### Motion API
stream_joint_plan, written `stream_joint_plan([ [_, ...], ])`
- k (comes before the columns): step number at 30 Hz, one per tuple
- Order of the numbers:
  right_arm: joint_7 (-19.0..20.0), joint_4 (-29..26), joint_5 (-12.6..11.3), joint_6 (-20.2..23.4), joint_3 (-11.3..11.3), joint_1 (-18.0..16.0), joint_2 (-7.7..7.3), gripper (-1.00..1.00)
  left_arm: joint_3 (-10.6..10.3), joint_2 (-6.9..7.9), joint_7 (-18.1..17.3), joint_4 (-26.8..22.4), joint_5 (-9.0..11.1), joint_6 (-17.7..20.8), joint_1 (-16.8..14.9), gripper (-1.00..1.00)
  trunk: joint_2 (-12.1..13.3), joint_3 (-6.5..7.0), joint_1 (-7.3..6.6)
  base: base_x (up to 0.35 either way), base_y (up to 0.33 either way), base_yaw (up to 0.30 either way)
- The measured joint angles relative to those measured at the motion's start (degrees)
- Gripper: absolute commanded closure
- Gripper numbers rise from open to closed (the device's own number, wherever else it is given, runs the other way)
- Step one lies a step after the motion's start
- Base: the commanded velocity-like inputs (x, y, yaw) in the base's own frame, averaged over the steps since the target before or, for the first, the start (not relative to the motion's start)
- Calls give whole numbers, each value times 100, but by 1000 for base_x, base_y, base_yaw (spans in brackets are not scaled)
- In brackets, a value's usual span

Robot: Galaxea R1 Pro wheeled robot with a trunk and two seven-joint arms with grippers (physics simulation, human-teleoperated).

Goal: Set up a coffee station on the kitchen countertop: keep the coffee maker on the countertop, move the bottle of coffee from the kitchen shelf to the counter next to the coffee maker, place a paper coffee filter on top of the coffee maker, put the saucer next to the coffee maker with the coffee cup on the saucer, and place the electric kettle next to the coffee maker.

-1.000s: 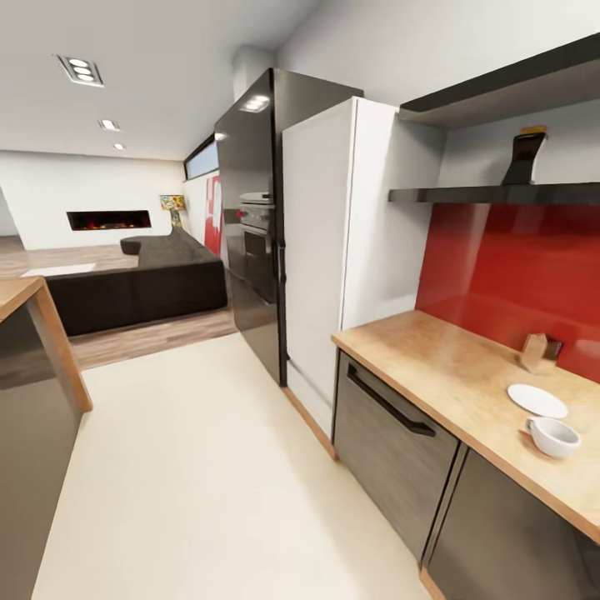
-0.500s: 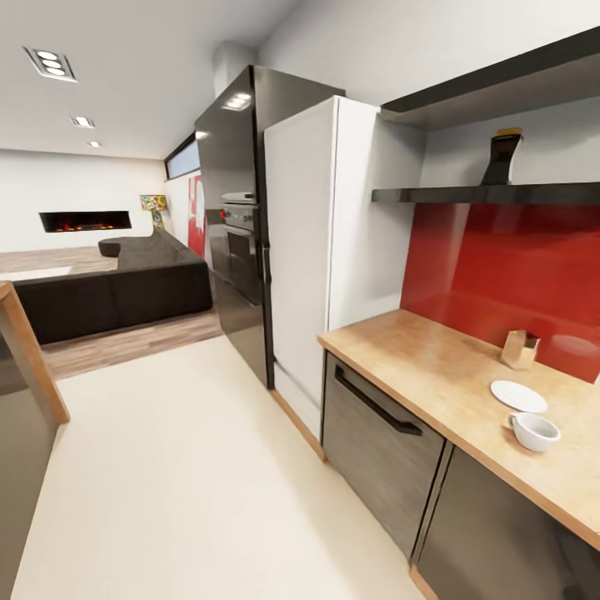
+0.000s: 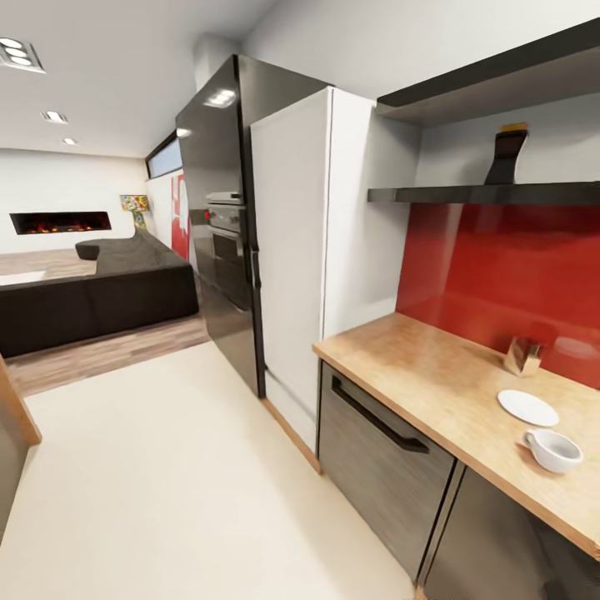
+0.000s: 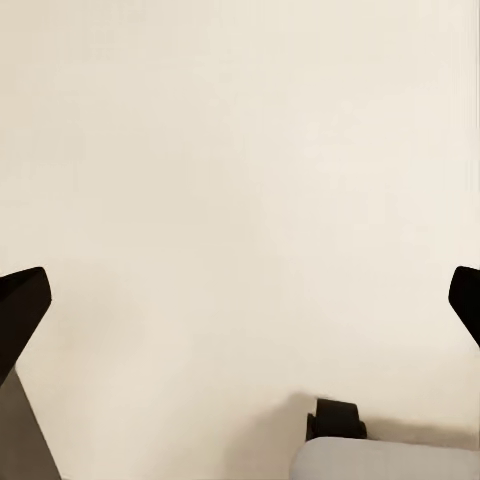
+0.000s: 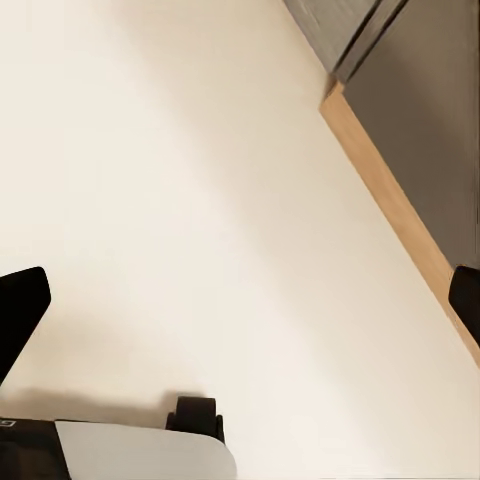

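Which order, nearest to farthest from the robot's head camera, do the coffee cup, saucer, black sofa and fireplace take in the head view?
1. coffee cup: near the front edge of the countertop, at right.
2. saucer: just behind the cup, apart from it.
3. black sofa: across the floor, at left.
4. fireplace: in the far wall, behind the sofa.

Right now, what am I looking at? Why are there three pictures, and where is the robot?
These come from cameras on a wheeled robot with two arms. The big picture is from its head: a kitchen countertop with a white saucer and a coffee cup beside it, not on it. A dark bottle of coffee stands on the shelf. The other two cameras sit near its hands. The left gripper and right gripper show black tips at the edges, jaws wide apart, holding nothing, hanging over the pale floor.
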Motion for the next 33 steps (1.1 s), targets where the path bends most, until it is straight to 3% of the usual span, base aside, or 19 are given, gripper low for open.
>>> stream_joint_plan([
  [33, -3, 0, 1, 0, 0, 0, -1, -100, 0, 0, 0, 4, 0, 0, 0, -100, 0, 0, 1, 6, 2, -284],
])
